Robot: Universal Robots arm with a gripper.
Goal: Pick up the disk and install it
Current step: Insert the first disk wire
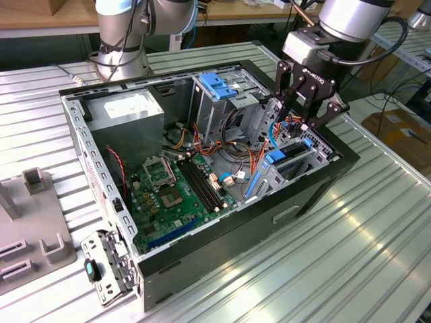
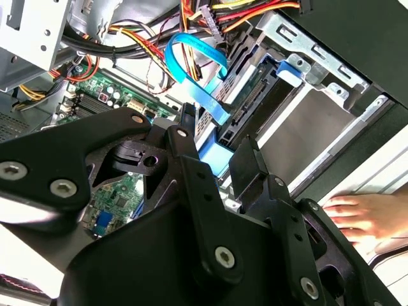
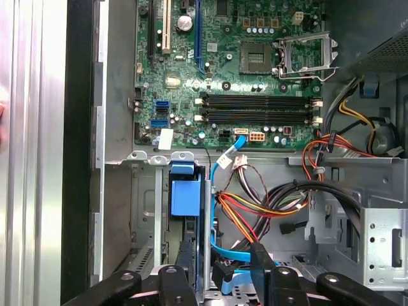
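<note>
A ribbed metal counter [image 1: 377, 222] is seen bearing an open computer case [image 1: 296, 202]. The arm [image 1: 350, 17] is angled down over the drive bay at the exterior view's right. The gripper [image 1: 300, 120] is held with fingers apart just above the disk [image 1: 277, 160], which is stood on edge in that bay.

disk [image 1: 286, 165] lower part hidden inside drive cage [image 1: 322, 153]; contact with end effector [image 1: 296, 116] masked by cables [image 1: 272, 131]; end effector body cut by edge in both wrist views; hand [image 2: 360, 217] cropped at picture edge in second wrist view; motherboard [image 1: 176, 195] components too small to tell
</note>
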